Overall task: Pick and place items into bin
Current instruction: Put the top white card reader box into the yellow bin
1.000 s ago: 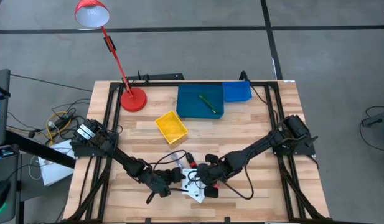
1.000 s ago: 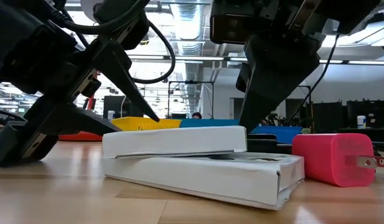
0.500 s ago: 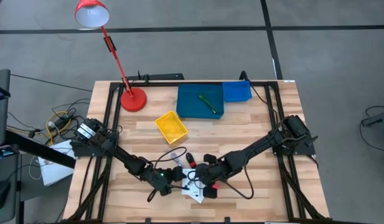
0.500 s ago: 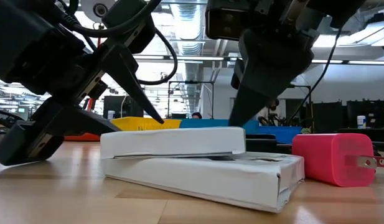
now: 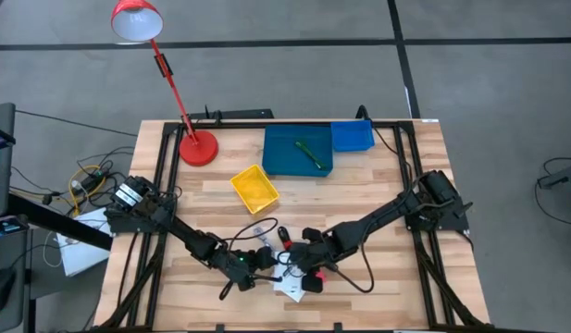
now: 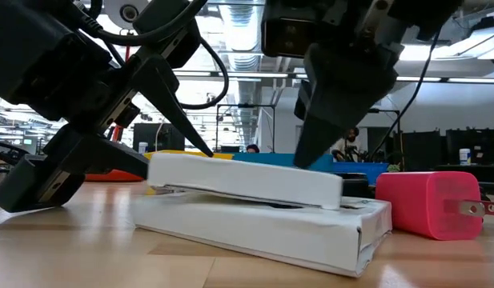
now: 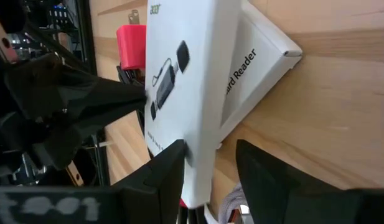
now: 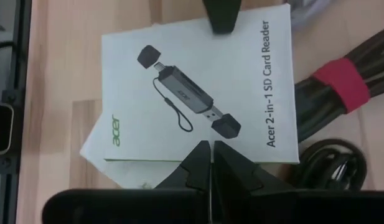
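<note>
– Although the upper white card-reader box (image 6: 247, 182) lay flat on the lower box (image 6: 263, 228) half a second ago, it now tilts, its left end lifted and the whole box slid a little right. You've got it moving.

– Which arm is doing that?

– Your left gripper (image 7: 210, 174), I'd judge. Its fingers stand apart astride the box's end, one against it and the other just clear, so nothing is clamped yet. Your right gripper (image 8: 208, 152) has its fingers pressed together, tips at the opposite edge.

– And the box itself?

– Flat white carton, printed "acer" and "2-in-1 SD Card Reader", with a picture of the black reader. It's at the near middle of the tabletop (image 5: 378, 185), beside a pink charger plug (image 6: 427, 204). The blue bin (image 5: 280, 157) sits well apart at the far side, a green pen (image 5: 310, 153) already inside.
</note>
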Robot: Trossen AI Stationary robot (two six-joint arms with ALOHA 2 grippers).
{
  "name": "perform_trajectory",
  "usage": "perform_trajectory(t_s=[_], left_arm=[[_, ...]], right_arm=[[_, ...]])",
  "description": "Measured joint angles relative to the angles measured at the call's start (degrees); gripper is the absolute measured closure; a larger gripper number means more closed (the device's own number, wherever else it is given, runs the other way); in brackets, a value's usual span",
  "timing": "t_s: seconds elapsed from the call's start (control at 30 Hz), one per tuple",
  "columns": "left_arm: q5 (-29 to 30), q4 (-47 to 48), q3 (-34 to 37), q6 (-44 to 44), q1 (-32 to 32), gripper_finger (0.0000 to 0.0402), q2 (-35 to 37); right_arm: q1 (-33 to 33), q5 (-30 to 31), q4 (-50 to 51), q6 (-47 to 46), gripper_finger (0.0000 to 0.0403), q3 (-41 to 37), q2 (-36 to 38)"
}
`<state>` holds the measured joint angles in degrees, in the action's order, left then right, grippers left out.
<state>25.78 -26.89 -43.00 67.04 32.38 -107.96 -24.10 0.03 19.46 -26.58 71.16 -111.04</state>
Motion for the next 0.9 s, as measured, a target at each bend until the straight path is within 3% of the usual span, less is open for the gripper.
perform_trajectory(t_s=[0.63,0.9], left_arm=[[0.07,0.52,0.00,-0.78,0.02,0.0264,0.02],[0.07,0.52,0.00,-0.78,0.02,0.0264,0.02]], right_arm=[[-1.22,-0.73,1.87,0.59,0.0386,3.01,-0.07],[-2.55,0.09,9.75,0.82,0.0386,7.43,-0.07]])
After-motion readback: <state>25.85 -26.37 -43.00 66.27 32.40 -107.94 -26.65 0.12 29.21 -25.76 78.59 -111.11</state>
